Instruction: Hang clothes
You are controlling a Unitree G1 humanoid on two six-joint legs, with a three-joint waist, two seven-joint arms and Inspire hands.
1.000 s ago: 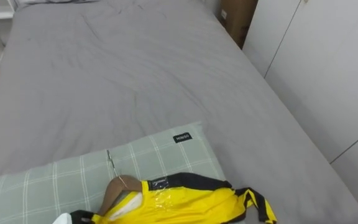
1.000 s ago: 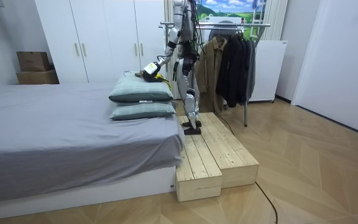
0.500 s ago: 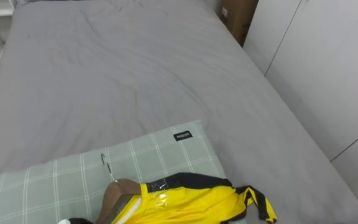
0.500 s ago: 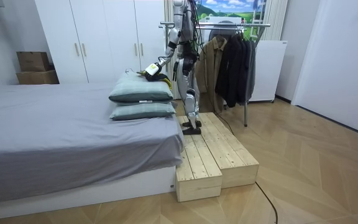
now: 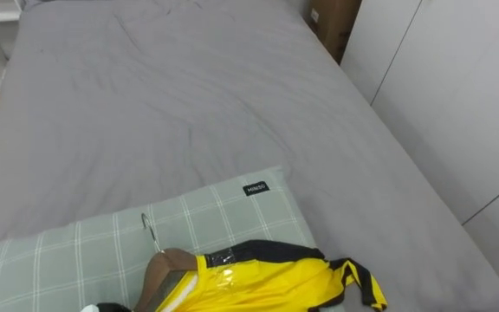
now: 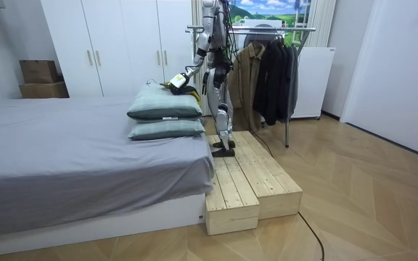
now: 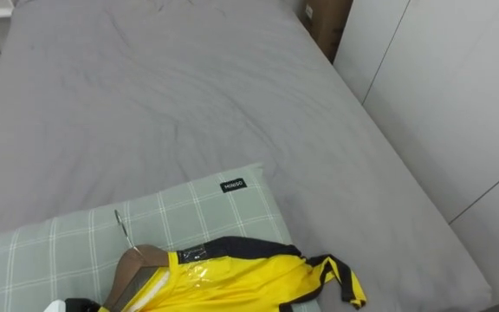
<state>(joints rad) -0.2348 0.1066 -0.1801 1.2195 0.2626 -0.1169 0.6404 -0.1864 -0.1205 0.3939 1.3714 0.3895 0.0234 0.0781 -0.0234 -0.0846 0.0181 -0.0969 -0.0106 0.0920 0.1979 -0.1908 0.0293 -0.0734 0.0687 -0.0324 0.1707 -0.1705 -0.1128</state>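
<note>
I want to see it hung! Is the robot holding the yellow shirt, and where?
Cannot tell: the left hand is at the shirt and hanger, but any hold is hidden.

bed [image 5: 189,95]: grey sheet, a few light wrinkles, pretty much bare in the middle and at the far end
top pillow [image 5: 68,251]: green check, at the bed's near end, stacked on the other one; small dark tag [image 5: 255,189] at its far corner
bottom pillow [image 6: 167,129]: same sort, flat on the sheet, close to the bed's end edge
</note>
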